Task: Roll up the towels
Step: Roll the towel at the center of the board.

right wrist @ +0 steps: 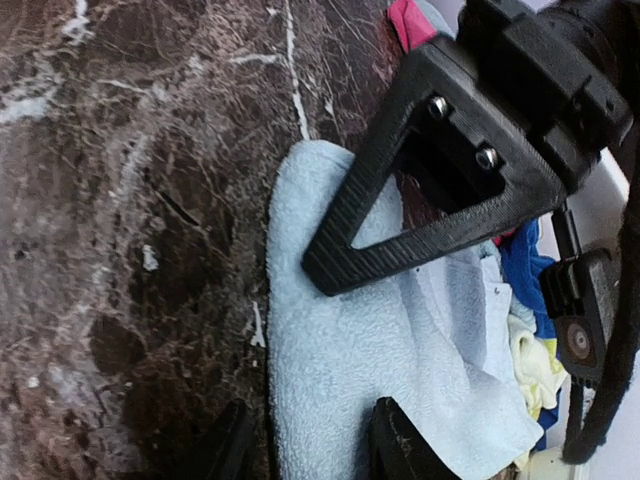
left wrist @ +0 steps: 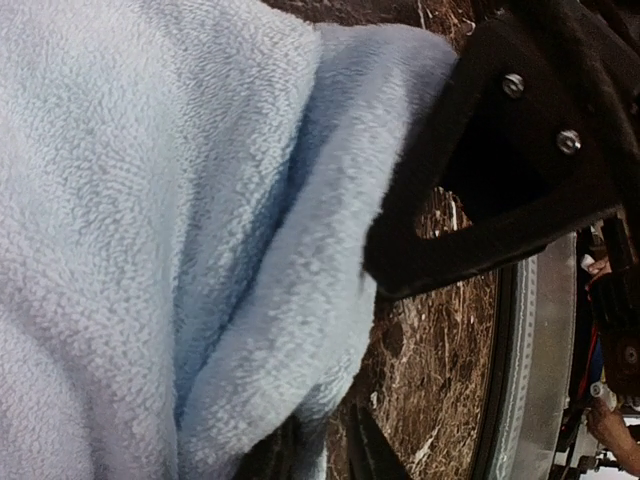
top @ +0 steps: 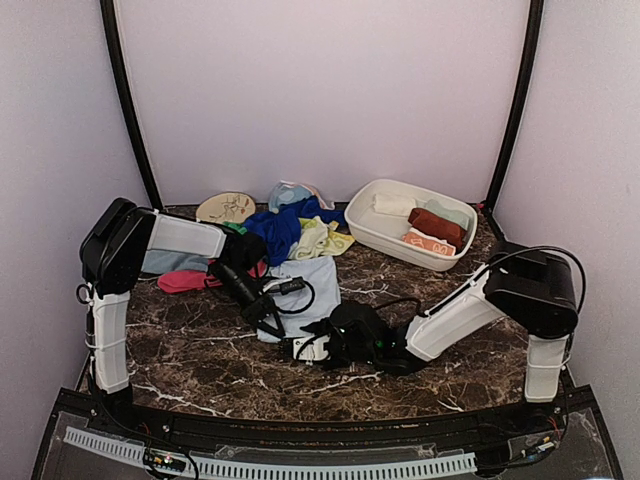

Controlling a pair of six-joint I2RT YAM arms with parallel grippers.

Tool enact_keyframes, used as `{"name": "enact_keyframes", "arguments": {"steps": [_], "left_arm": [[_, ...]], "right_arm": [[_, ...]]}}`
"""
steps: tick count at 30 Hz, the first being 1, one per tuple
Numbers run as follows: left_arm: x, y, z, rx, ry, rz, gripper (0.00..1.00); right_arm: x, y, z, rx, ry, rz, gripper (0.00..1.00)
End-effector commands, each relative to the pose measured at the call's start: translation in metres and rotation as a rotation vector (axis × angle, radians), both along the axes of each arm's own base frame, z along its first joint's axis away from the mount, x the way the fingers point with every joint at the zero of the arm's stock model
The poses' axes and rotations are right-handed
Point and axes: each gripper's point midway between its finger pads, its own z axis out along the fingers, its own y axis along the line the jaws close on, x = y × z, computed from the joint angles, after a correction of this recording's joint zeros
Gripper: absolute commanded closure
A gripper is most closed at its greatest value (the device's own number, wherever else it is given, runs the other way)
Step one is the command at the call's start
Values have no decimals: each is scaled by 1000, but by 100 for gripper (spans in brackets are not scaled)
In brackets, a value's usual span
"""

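Left gripper (left wrist: 365,350): a thick fold of the pale blue towel (top: 305,282) sits between its fingers at the towel's near-left corner. Can't tell if it's pinching or only straddling.
Right gripper (right wrist: 325,365): jaws partly apart, straddling the same towel's near edge. The cloth lies flat between them, nothing pinched that I can see.
The towel is spread mid-table on the marble tabletop (top: 200,360), not rolled. The left arm's black cable (top: 303,292) loops across it. Its far edge runs up against the lime-yellow towel (top: 322,238) and royal blue towel (top: 278,226) in the loose pile. The pink-red towel (top: 185,281) lies off to the left under the left arm. The white basin (top: 372,238) at back right holds rolled ones.

Risks, my read:
- One side gripped and the other not → edge lifts skewed, roll comes out coned.
- Right jaws shut on bare marble or a single layer → scrape or slip.
- Cable gets caught in the first turn.
- Roll drags pile neighbours along if they overlap; can't tell if they do.
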Motion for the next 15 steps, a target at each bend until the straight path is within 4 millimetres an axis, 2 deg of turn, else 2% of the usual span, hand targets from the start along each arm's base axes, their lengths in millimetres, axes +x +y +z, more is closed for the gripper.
{"name": "enact_keyframes", "arguments": {"steps": [1, 3, 7, 15], "left_arm": [[-5, 17, -7, 52, 18, 8, 73], [-1, 18, 9, -9, -10, 27, 69], [1, 29, 27, -89, -71, 56, 56], [1, 60, 50, -182, -235, 113, 49]], "right_arm": [[19, 1, -8, 26, 143, -56, 66], [19, -3, -16, 18, 236, -80, 72], [19, -2, -24, 25, 388, -116, 81], [15, 4, -12, 101, 824, -181, 100]]}}
